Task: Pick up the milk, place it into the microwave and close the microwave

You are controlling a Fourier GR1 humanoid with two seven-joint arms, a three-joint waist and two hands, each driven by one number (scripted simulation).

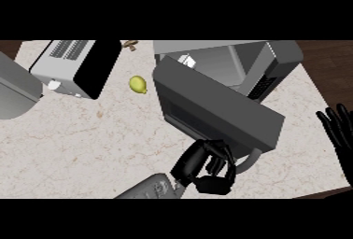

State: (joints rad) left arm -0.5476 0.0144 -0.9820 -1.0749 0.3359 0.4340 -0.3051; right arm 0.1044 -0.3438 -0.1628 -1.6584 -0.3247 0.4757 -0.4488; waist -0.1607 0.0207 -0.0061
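Observation:
The grey microwave [276, 60] stands at the back right with its cavity open. Its door [214, 109] swings out toward me, about halfway round, with a grey handle [252, 158] at its near edge. A small white shape that may be the milk [185, 60] shows inside the cavity, mostly hidden behind the door. My left hand [205, 167] rests against the door's near lower edge beside the handle, its fingers lightly bent and holding nothing. At the view's right edge my right hand [338, 133] stays open, fingers up.
A white and black toaster [76, 67] stands at the back left. A yellow lemon [138, 84] lies between it and the microwave door. A grey object [14, 91] sits at the left edge, and a small brown item [130, 44] at the back.

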